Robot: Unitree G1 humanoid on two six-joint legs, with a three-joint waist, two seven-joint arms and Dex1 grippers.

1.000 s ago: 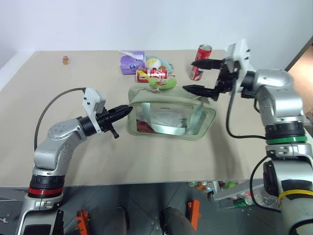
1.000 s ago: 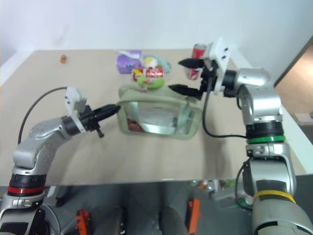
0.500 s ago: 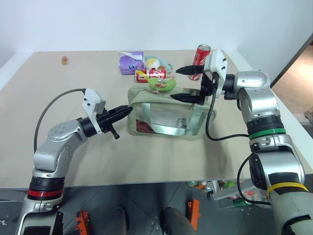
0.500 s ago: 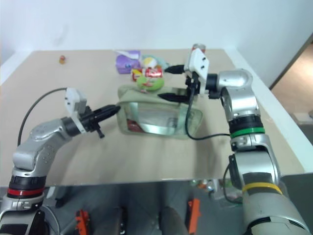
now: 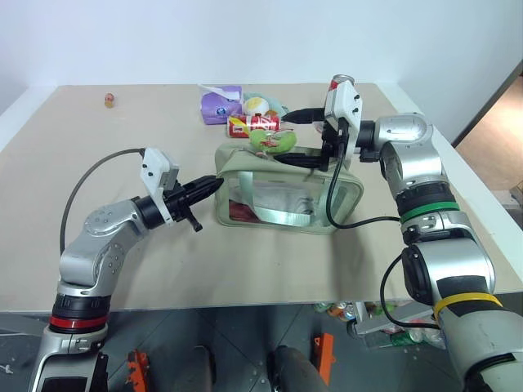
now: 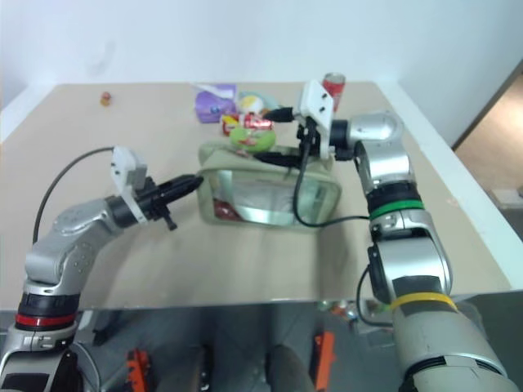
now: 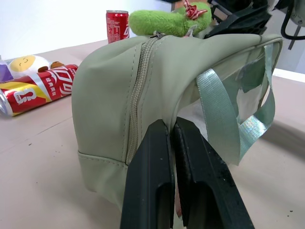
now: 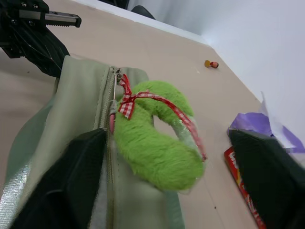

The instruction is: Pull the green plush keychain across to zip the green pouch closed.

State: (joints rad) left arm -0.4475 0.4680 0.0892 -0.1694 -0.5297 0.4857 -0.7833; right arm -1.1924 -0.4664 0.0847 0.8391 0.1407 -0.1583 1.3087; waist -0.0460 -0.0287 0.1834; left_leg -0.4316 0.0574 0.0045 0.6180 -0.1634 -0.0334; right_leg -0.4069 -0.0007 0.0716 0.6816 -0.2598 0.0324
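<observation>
The pouch [image 5: 286, 196] sits mid-table, with the keychain [image 5: 274, 141] lying on its top toward the left-gripper end of the zipper. The left gripper [image 7: 174, 143] is clamped shut on the pouch's near end. The right gripper [image 8: 157, 176] straddles the keychain, fingers apart and not closed on it.

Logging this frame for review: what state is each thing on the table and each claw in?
green pouch: upright, its end pinched by the left claw
green plush keychain: lying on the pouch top, between the right claw's fingers, not gripped
left claw: shut on the pouch
right claw: open
standing soda can: upright
red can: on its side
</observation>
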